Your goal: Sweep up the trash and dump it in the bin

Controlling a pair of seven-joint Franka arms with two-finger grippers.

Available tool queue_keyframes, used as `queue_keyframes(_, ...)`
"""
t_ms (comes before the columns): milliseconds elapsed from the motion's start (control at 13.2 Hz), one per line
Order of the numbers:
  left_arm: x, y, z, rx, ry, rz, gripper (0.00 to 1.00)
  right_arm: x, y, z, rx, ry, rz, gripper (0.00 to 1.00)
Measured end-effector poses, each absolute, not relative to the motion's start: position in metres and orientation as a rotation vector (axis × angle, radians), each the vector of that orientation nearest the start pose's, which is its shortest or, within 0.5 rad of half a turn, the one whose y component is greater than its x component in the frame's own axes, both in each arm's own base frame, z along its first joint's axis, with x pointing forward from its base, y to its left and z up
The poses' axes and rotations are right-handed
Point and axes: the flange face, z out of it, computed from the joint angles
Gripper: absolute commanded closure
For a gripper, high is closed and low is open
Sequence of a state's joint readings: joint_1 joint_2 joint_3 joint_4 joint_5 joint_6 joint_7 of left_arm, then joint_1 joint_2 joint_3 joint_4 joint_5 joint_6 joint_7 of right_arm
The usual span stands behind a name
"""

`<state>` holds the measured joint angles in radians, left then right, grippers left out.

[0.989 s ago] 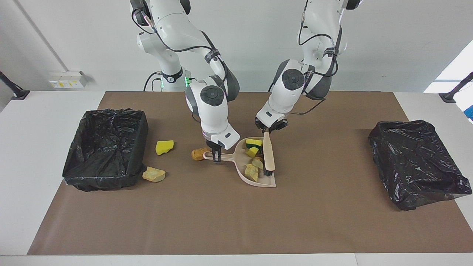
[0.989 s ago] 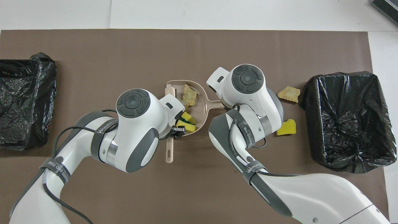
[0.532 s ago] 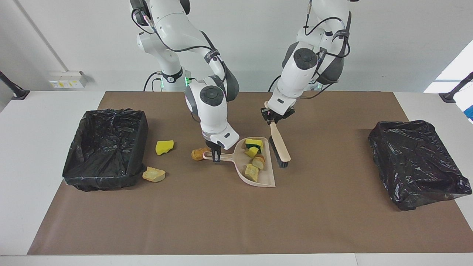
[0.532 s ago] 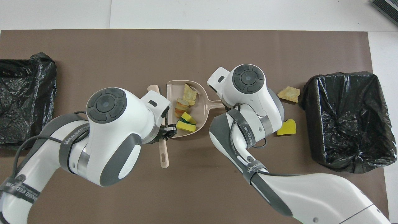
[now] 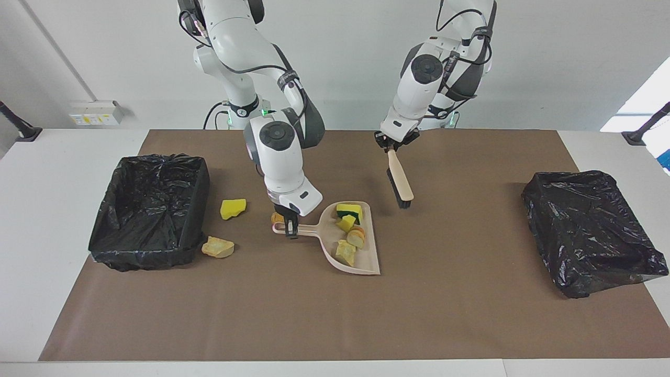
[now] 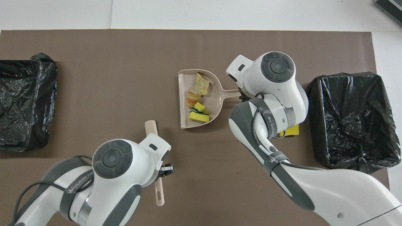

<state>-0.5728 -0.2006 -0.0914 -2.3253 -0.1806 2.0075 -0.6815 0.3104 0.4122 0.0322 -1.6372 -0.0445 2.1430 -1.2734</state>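
I have the right end effector (image 5: 291, 232) pinched on the dustpan (image 5: 361, 264) handle, left of frame centre in the facing view. 4 scraps (image 5: 349, 230) ride in the pan. The left end effector (image 5: 390, 148) is pressed together on the brush (image 5: 399, 180) handle, with the brush hanging tilted over bare mat in the upper middle of the frame, clear of the pan.

3 scraps are not in the pan: a yellow chunk (image 5: 233, 208) and a tan chunk (image 5: 218, 247) left of centre, just beside the lined bin (image 5: 125, 256), and an orange-brown lump (image 5: 276, 218) half hidden by my right end effector.

I judge the step is carrying the load to that bin. To do it well I would keep the pan level, with its open lip no lower than the handle, travel slowly, clear the bin wall before tipping, and keep the brush parked aside.
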Motion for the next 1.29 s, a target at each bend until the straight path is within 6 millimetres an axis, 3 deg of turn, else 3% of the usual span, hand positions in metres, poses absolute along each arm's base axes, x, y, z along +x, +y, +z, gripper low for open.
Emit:
queue_keyframes(304,0.275,-0.331,0.379,-3.106,-0.133,0.211,1.0,0.659,0.16,0.437,2.12,2.237,0.075,1.0)
queue_keyframes(608,0.215,-0.361,0.355,-3.097,-0.044,0.135,1.0,0.668,0.085,0.473,2.141,2.241,0.08,1.0)
queue_keyframes(837,0.191,-0.367,0.343,-3.079,0.007,0.142,1.0,0.666,0.025,0.504,2.139,2.225,0.091,1.0)
queue_keyframes(1141,0.189,-0.366,0.338,-3.073,0.006,0.153,1.0,0.647,-0.079,0.535,2.051,2.284,0.076,1.0)
queue_keyframes(1293,0.189,-0.366,0.337,-3.072,0.001,0.161,0.87,0.636,-0.137,0.537,2.02,2.304,0.063,1.0)
